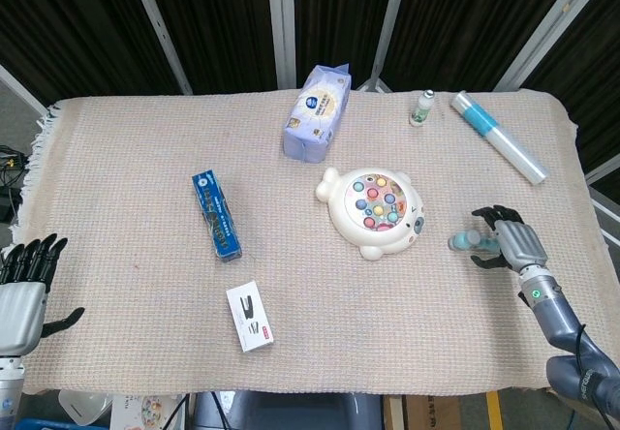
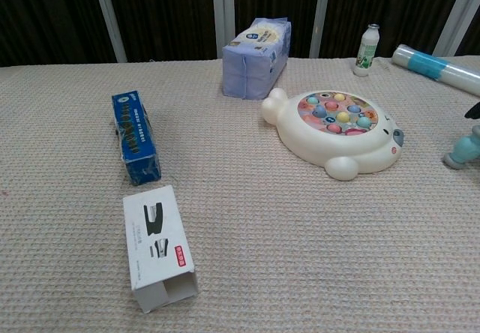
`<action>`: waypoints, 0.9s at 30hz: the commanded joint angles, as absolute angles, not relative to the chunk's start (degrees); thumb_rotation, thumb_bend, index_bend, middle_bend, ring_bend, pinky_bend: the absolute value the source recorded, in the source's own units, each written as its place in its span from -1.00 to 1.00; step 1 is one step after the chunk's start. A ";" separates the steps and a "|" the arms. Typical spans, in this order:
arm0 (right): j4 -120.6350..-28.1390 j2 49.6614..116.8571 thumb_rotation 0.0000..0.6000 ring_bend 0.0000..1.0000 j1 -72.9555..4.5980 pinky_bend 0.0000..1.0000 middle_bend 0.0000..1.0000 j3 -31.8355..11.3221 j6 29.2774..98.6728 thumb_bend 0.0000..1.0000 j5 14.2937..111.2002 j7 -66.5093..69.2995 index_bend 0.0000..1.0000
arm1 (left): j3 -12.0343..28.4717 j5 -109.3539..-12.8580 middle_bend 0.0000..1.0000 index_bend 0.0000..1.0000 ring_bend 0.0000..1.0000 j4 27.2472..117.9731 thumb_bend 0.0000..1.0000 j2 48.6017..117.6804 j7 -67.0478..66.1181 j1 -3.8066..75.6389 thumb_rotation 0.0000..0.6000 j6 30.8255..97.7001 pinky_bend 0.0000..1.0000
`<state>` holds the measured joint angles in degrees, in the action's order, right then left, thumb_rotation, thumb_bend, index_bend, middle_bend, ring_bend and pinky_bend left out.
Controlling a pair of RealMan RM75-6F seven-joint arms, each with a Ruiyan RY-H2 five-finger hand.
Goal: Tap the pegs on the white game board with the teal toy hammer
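the teal toy hammer (image 1: 472,242) lay on its side on the surface (image 1: 136,188), just to the right of the white game board (image 1: 373,214) and apart from it. its head pointed toward the board and its handle ran out to the right, under the right hand (image 1: 511,241). that hand sat over the handle end with its fingers spread and curved down around it; from where i stood i could not tell whether any of them touched the plastic, and nothing was gripped. in the chest view only the hammer's head and a dark fingertip showed at the right edge.

the left hand (image 1: 23,291) hung at the near left corner, well apart from everything, fingers apart and holding nothing.

the hammer looked like hollow moulded plastic: light, stiff, smooth enough to roll or skate on the woven cloth if nudged sideways. i'd judge the best hold to be round the handle, toward its far end from the head, so the head swings free for tapping. the coloured pegs (image 1: 380,200) sat close together in the board's round top, so light taps should do.
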<state>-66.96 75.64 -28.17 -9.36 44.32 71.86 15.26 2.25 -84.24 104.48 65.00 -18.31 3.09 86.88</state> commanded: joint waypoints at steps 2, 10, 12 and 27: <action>-64.69 76.93 1.00 -0.88 -28.57 -1.00 -0.53 -9.01 43.66 -0.27 71.98 16.70 -0.47 | 2.30 -84.09 -1.00 -1.00 -1.00 104.53 -0.73 65.07 -18.49 3.18 1.00 86.79 -1.00; -61.18 79.00 1.00 -0.78 -28.57 -1.00 -0.40 -8.27 44.05 -0.17 73.19 19.12 -0.33 | 2.28 -84.01 -1.00 -1.00 -1.00 104.73 -0.73 65.18 -19.00 3.36 1.00 86.59 -1.00; -60.68 79.35 1.00 -0.76 -28.54 -1.00 -0.38 -8.16 44.27 -0.17 73.40 19.44 -0.32 | 2.26 -83.96 -1.00 -1.00 -1.00 104.78 -0.73 65.16 -19.07 3.37 1.00 86.56 -1.00; -57.69 81.54 1.00 -0.64 -28.81 -1.00 -0.22 -7.51 44.79 0.00 74.40 20.77 -0.12 | 2.12 -83.59 -1.00 -1.00 -1.00 104.68 -0.73 65.08 -18.93 3.13 1.00 86.78 -1.00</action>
